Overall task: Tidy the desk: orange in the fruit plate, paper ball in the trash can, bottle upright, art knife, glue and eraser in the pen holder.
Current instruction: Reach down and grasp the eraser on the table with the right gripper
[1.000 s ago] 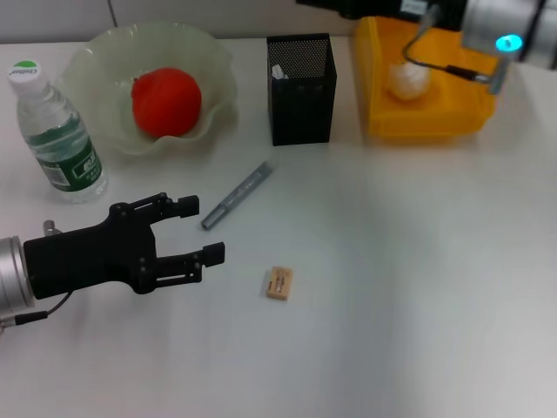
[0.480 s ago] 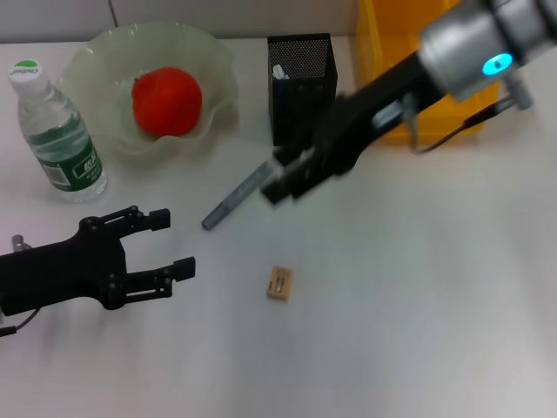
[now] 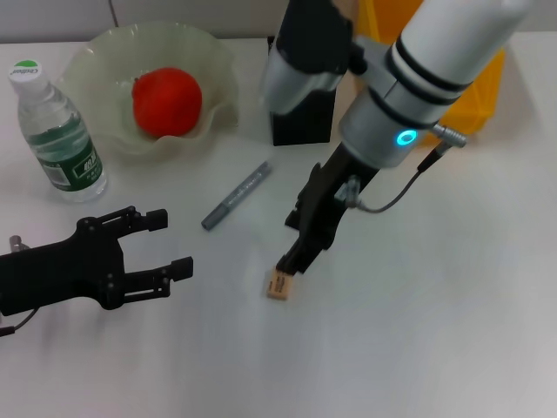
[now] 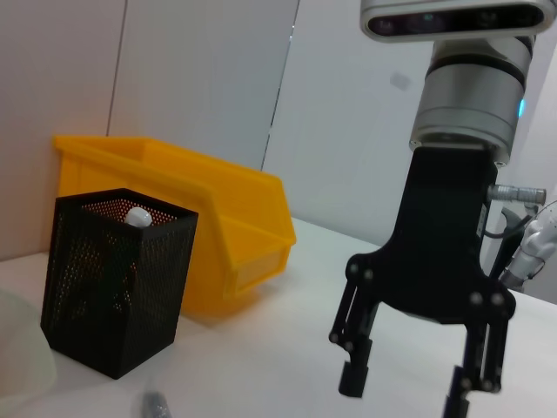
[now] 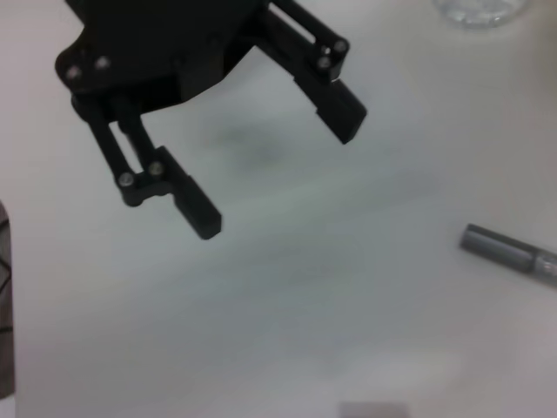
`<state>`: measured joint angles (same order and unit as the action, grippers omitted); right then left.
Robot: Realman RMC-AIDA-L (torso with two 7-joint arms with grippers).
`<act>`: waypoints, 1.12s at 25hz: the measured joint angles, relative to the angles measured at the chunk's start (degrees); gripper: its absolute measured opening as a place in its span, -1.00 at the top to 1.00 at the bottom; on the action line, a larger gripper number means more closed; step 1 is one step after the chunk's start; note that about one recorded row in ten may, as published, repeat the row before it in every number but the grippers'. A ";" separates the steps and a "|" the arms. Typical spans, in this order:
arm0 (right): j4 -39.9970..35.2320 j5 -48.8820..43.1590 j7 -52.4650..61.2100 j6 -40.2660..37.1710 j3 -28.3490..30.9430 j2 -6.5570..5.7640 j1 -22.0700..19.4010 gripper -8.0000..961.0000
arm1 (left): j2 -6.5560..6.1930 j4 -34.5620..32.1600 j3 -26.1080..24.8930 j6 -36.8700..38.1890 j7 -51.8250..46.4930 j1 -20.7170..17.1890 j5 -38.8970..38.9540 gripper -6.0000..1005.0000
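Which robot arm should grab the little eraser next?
Probably the right. Its end effector hangs open just above the eraser, fingers pointing down. The left end effector is open too, but sits off to the side, farther away.

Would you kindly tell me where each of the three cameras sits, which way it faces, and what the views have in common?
Head view: on the robot's head, looking forward and down at the desk; shows left gripper open and right gripper above the eraser.
Left wrist view: on the left arm, looking across at the pen holder, yellow bin and right gripper.
Right wrist view: on the right arm, looking down at the left gripper and art knife.
Shared: each wrist camera sees the other gripper.
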<state>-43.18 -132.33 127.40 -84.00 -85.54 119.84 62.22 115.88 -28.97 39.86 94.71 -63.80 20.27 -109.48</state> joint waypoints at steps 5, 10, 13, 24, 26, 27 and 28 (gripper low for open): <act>0.16 3.77 0.08 2.41 -8.49 0.05 0.26 -0.45 | 0.13 -0.02 0.27 -0.21 0.00 -0.14 -0.03 -0.59; -0.59 4.12 0.08 4.45 -14.10 0.07 -0.02 -0.44 | 0.28 -0.04 0.36 -0.30 0.00 -0.15 -0.04 -0.58; -0.71 5.10 -0.69 6.28 -17.77 0.09 -0.16 -0.44 | 0.35 -0.04 0.39 -0.32 0.00 -0.14 -0.04 -0.58; -1.08 7.60 -2.61 11.50 -23.26 0.13 -0.67 -0.44 | 0.50 -0.03 0.39 -0.33 0.00 -0.20 -0.04 -0.58; -1.21 8.24 -2.70 12.66 -24.58 0.13 -0.82 -0.44 | 0.57 -0.03 0.35 -0.31 0.00 -0.28 -0.04 -0.58; -1.23 8.41 -2.75 13.04 -24.98 0.13 -0.84 -0.44 | 0.57 -0.03 0.33 -0.29 0.00 -0.30 -0.04 -0.58; -1.24 8.51 -2.92 13.24 -25.23 0.13 -0.86 -0.43 | 0.57 -0.03 0.32 -0.28 0.00 -0.30 -0.04 -0.58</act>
<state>-44.42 -123.82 124.48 -70.75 -110.77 119.97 61.36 116.45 -29.00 40.19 94.44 -63.81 19.97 -109.51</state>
